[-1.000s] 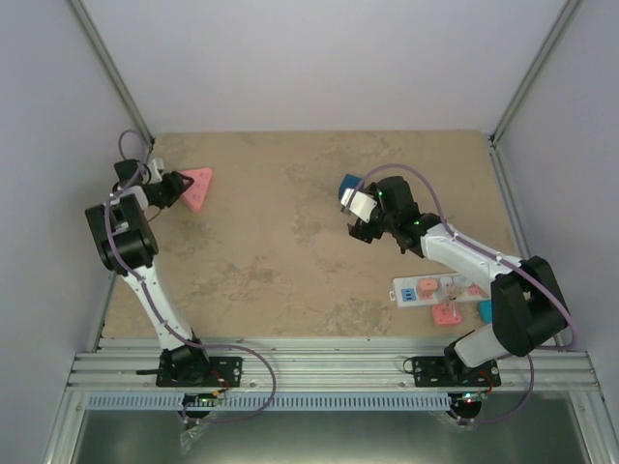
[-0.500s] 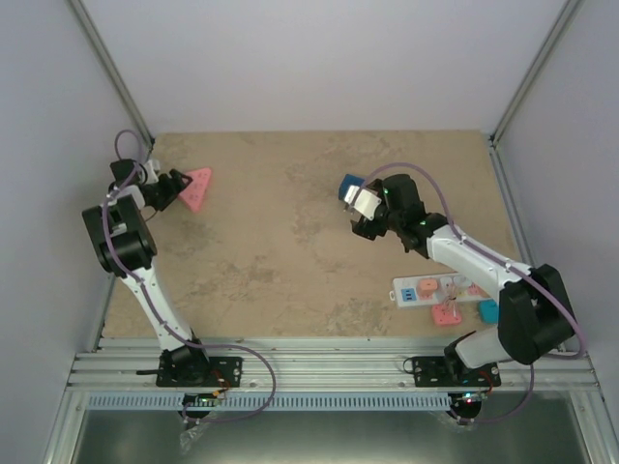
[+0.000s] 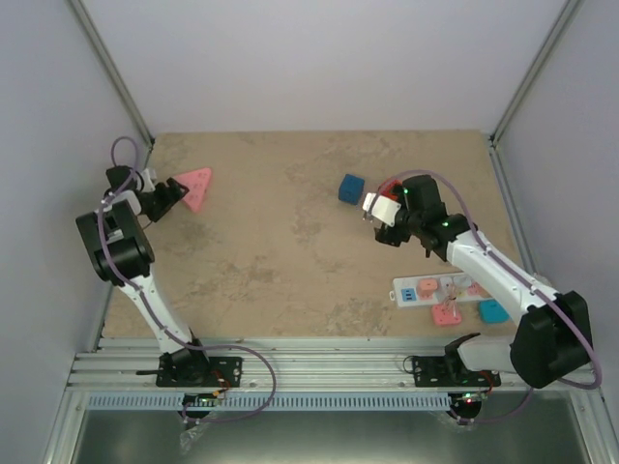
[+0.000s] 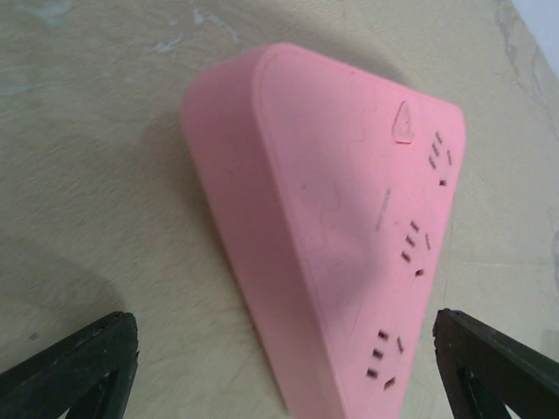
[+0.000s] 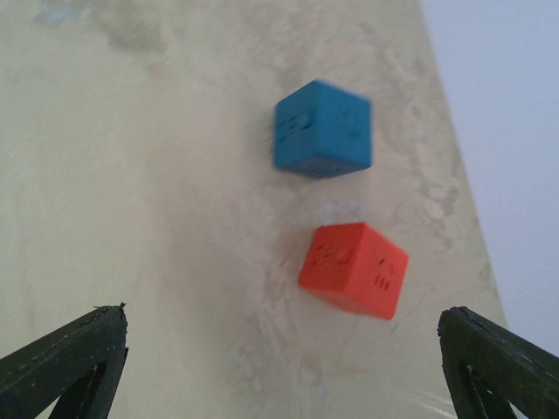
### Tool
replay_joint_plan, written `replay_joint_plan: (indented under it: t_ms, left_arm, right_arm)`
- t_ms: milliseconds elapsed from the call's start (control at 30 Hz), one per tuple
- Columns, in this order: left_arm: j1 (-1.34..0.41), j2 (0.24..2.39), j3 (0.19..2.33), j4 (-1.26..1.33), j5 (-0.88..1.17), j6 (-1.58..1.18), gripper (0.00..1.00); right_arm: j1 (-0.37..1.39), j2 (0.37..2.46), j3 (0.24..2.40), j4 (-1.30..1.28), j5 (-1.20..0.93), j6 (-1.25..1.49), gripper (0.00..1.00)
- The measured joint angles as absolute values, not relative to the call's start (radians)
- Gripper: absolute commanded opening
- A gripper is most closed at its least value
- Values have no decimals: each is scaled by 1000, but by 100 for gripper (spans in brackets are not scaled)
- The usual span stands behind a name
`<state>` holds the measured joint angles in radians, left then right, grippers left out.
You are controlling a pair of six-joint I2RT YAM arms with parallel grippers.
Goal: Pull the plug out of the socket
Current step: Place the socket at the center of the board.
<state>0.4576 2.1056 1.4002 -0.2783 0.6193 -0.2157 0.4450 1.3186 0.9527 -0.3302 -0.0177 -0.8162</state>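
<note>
Two robot arms are working over a beige stone-patterned tabletop (image 3: 280, 271) inside a white-walled enclosure. The socket (image 3: 437, 288), a long white power strip with pastel outlets, is lying at the near right of the tabletop, just beside the right arm's lower link and well apart from both pincers. A pink piece (image 3: 428, 286) is sitting on the strip, a second pink piece (image 3: 446, 314) is lying against its near edge, and a teal block (image 3: 493, 310) is resting just beside its right end. From above, it is too small to tell whether any plug is seated in an outlet.

At the far left, the left pincer (image 3: 174, 191) is pointing at a pink triangular block (image 3: 196, 188). Its wrist camera is showing the dark fingers (image 4: 83, 367) spread wide apart, with the block (image 4: 349, 227) lying flat between and ahead of them, untouched and showing three groups of outlet slots.

Toward the middle right, the right pincer (image 3: 375, 208) is hovering near a blue cube (image 3: 351, 188). Its fingers (image 5: 498, 362) are also standing wide apart and gripping nothing. The blue cube (image 5: 321, 128) and a red cube (image 5: 354, 269) are resting near each other on the tabletop ahead of them.
</note>
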Motion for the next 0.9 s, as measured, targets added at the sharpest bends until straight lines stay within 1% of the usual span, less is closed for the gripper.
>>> replay_joint_plan:
  t_ms: [333, 467, 533, 667, 900]
  left_arm:
    - [472, 1996, 1322, -336, 528, -179, 96]
    - [473, 1966, 1322, -365, 503, -160, 96]
    - [474, 1951, 1315, -381, 495, -151, 99]
    - [474, 1893, 1282, -416, 492, -129, 100]
    - [474, 1728, 1264, -456, 501, -98, 100]
  right_arm:
    - [441, 1167, 912, -694, -65, -1033, 98]
    - [443, 1168, 887, -799, -71, -1077, 98]
    - [450, 1178, 844, -827, -53, -1086, 98]
    - [470, 1209, 759, -866, -11, -1089, 98]
    - [522, 1238, 736, -889, 15, -1075, 98]
